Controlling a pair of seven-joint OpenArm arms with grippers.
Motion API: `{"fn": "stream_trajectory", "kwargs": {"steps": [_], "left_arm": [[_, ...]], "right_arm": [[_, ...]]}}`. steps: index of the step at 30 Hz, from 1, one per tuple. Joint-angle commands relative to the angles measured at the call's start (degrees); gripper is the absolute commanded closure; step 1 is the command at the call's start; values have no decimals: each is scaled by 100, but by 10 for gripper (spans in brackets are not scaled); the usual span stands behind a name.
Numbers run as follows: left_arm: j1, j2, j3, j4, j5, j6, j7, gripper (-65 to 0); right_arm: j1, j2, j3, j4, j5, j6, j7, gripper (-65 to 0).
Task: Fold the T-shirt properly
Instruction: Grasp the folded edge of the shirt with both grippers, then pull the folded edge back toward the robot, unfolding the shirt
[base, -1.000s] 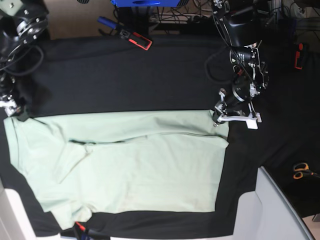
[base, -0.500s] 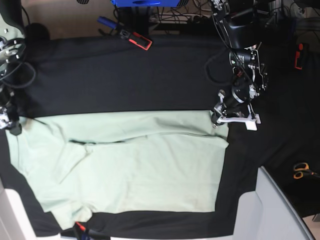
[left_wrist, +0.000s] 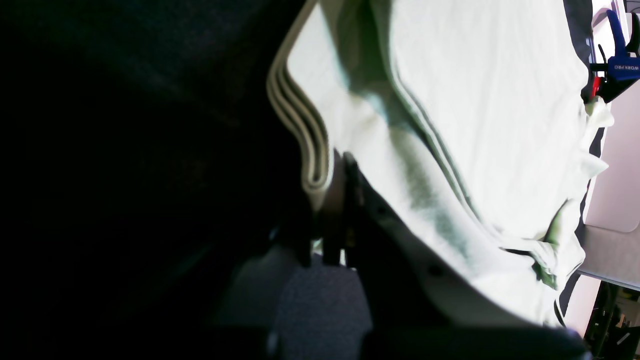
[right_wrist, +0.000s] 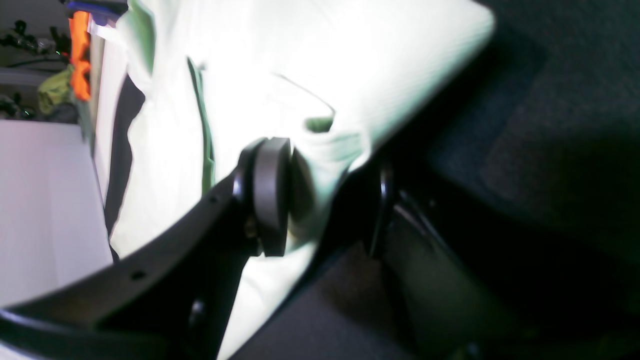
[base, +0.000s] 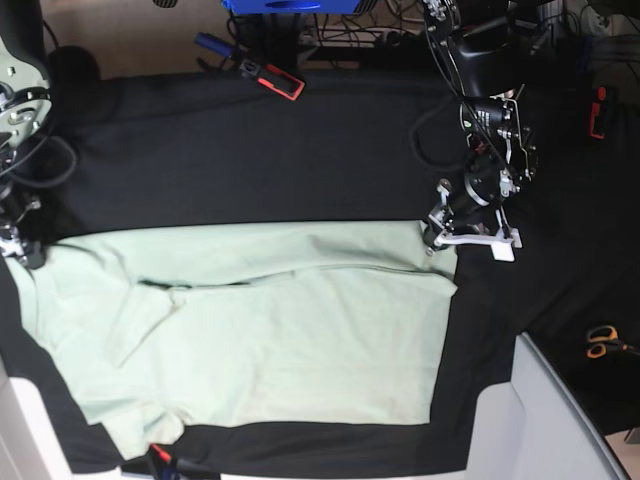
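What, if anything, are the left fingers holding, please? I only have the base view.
Observer: In the left wrist view, the left fingers are shut on the shirt's edge, where several layers lie stacked.
Operator: Thank you. And the right side?
Observer: In the right wrist view, the right fingers straddle a shirt corner, with one of them against the cloth.
Operator: Is it clamped?
Observer: Not yet. A dark gap shows between the cloth and the other finger.
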Motion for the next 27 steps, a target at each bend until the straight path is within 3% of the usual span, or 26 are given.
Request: {"fn": "stream_trajectory", "kwargs": {"steps": [1,3,7,8,27], "left_arm": [[-92,-82,6,71,-46,4,-42,0],[-92,-100,6,71,-46,4,-42,0],[-162,-188,14,54,-46,4,-42,0],[-162,-197,14,54,-46,4,-42,0],[207,-170,23,265,-46,4,-42,0]], "right_arm": [[122,159,-10,12,14,83,112,-203],[184,212,-10,-85,-189,83,209,-178],[342,203,-1,-155,-593,83,305,-9],[360,194,-1,-155,-628,83,305,0],[26,229,17,-129,-637,118,50,-1]]}}
